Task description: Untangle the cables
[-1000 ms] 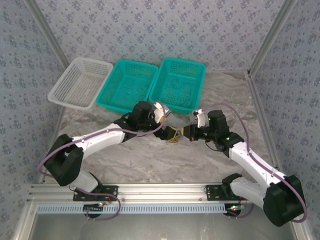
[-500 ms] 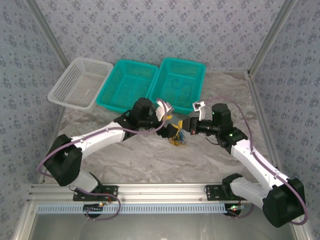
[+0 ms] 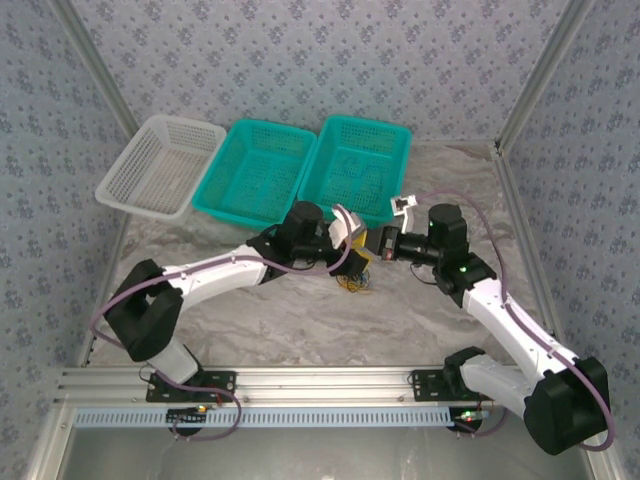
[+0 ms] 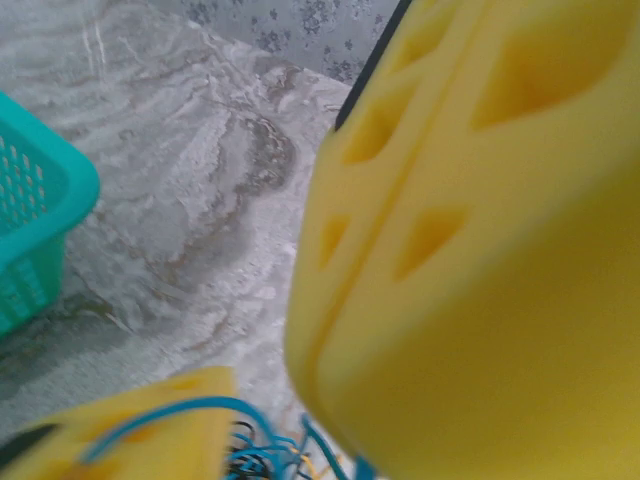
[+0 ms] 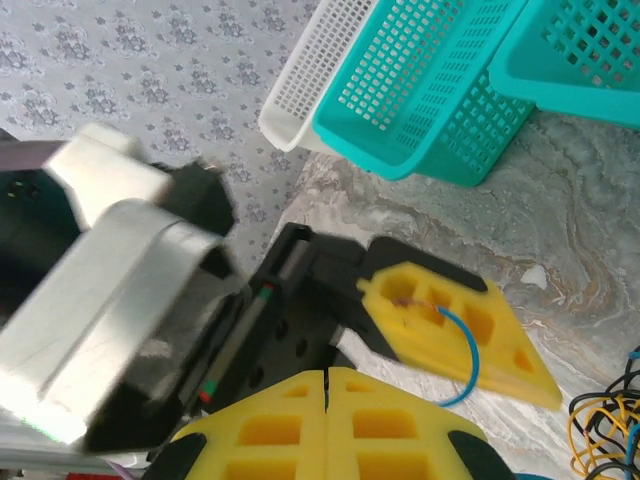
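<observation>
The left gripper (image 3: 350, 240) hangs just above the cables (image 3: 354, 283), a small knot on the desk (image 3: 300, 310) between the two arms. A blue strand (image 5: 468, 365) lies across one of its fingers, leading toward the knot (whether the half-parted jaws pinch it cannot be told). The right gripper (image 5: 325, 385) is clenched, with nothing seen between its fingers. It faces the left tip to tip, the knot below and slightly left.

A lab test cell is indicated by patterned walls (image 3: 300, 60) beyond the left gripper (image 3: 355, 243) and an aluminium rail (image 3: 320, 380) behind it.
</observation>
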